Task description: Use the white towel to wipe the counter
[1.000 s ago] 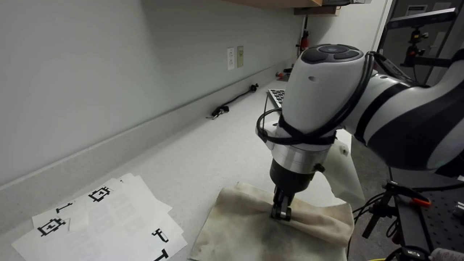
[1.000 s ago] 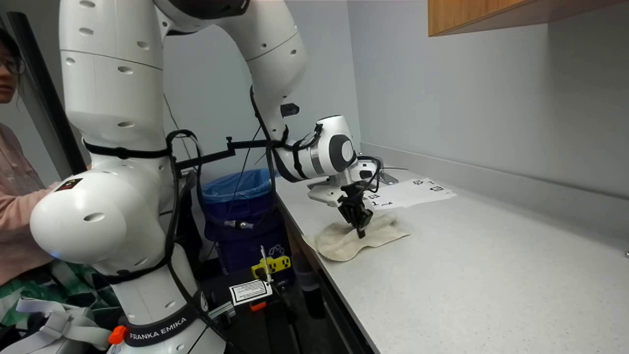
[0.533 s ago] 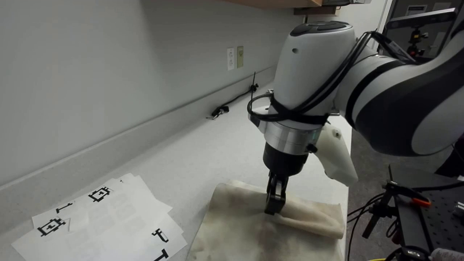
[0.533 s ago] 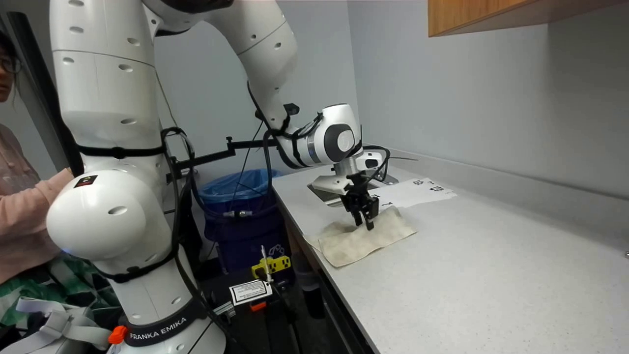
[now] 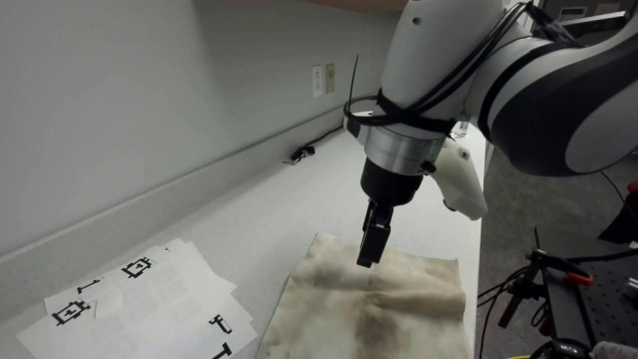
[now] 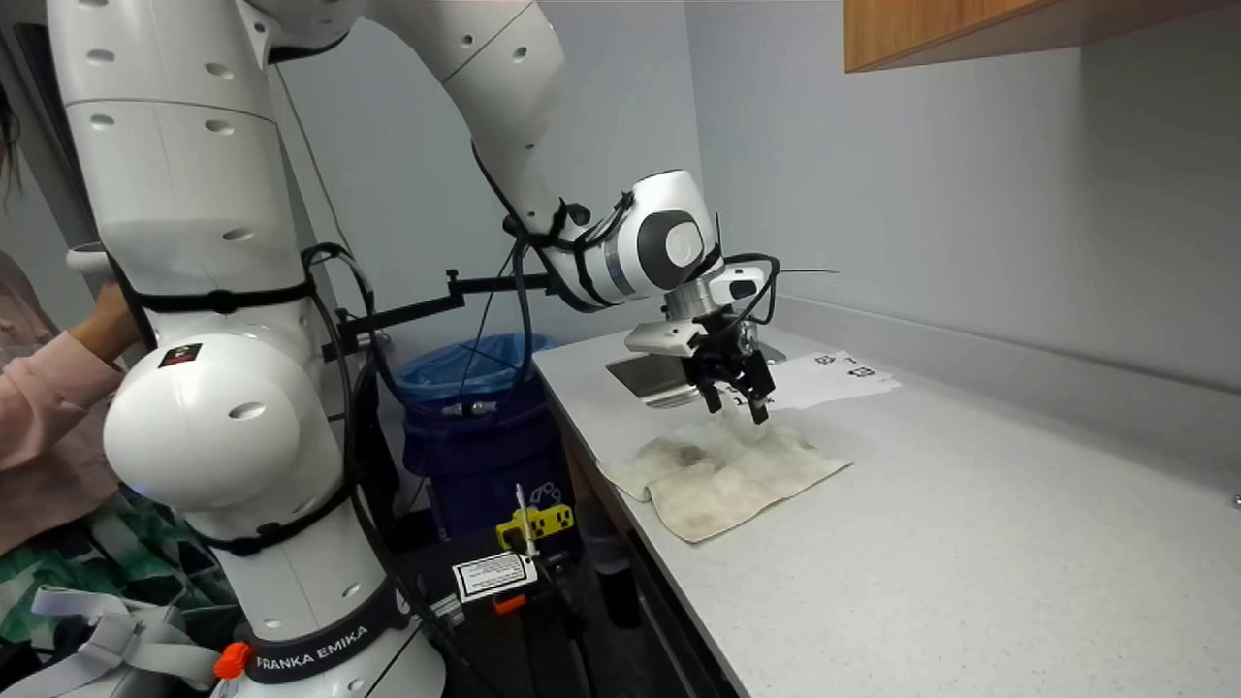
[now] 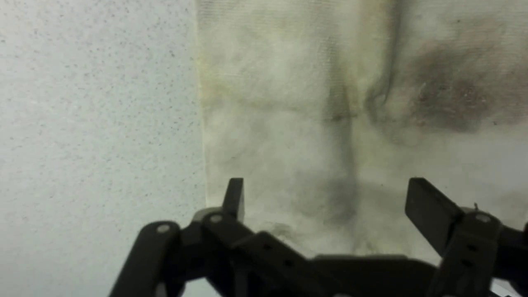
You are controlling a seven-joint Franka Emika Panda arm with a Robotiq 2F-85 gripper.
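A white towel [image 5: 324, 314], off-white with brown and grey stains, lies spread with low folds on the counter [image 5: 259, 219] in both exterior views. One corner of the towel [image 6: 722, 490] reaches toward the counter's front edge. My gripper [image 6: 737, 411] hangs a little above the cloth, pointing down. In the wrist view my gripper [image 7: 326, 183] has its black fingers [image 7: 431, 210] wide apart, with nothing held between them. Below them the towel [image 7: 268, 140] covers the middle and right, and speckled counter [image 7: 95, 123] shows at the left.
Paper sheets [image 5: 154, 299] with black marks lie beside the towel. Keys [image 5: 301, 153] and a dark cable lie along the wall. A metal sink [image 6: 654, 376] sits behind the gripper. A wooden cabinet [image 6: 1008, 34] overhangs the counter. A person [image 6: 44, 388] is beyond the arm.
My gripper has opened and let go of the towel, then risen off it. The lifted fold has dropped and the cloth now lies flatter.
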